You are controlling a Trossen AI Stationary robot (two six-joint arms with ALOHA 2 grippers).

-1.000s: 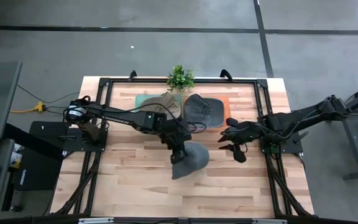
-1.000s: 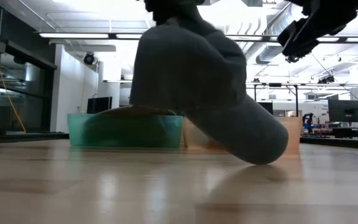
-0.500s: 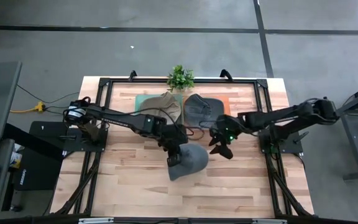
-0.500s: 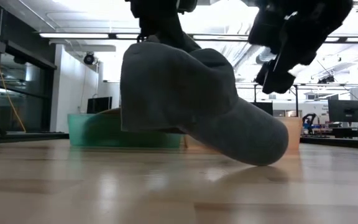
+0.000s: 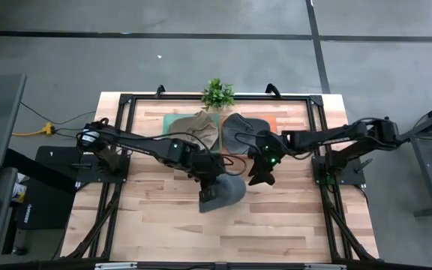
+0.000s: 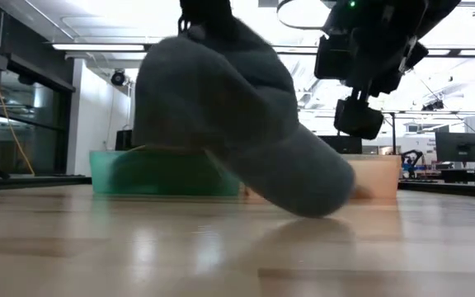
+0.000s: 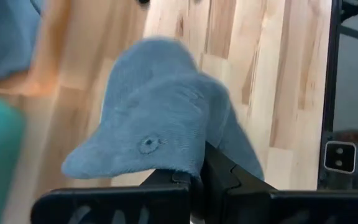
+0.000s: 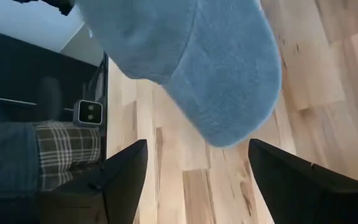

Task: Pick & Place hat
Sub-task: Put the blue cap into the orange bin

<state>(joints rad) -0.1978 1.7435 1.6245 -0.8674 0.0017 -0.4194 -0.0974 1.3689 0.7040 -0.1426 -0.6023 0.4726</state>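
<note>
A gray-blue cap (image 5: pixel 223 192) sits near the middle of the wooden table (image 5: pixel 156 225), with its brim touching the wood and its back end lifted up. The left gripper (image 5: pixel 210 187) is pinching the cap's back edge, at the cap's 9 o'clock side. The right gripper (image 5: pixel 260 172) hangs well above the table at the cap's 2 o'clock, with its two fingers (image 8: pixel 124 176) spread wide apart and nothing between them. Farther back, at 12 o'clock, a green tray (image 5: pixel 172 120) holds a tan hat (image 5: pixel 199 127). An orange tray (image 5: pixel 271 129) beside it holds a dark gray cap (image 5: pixel 238 129). A little green plant (image 5: pixel 217 93) stands behind both trays at the far edge.
</note>
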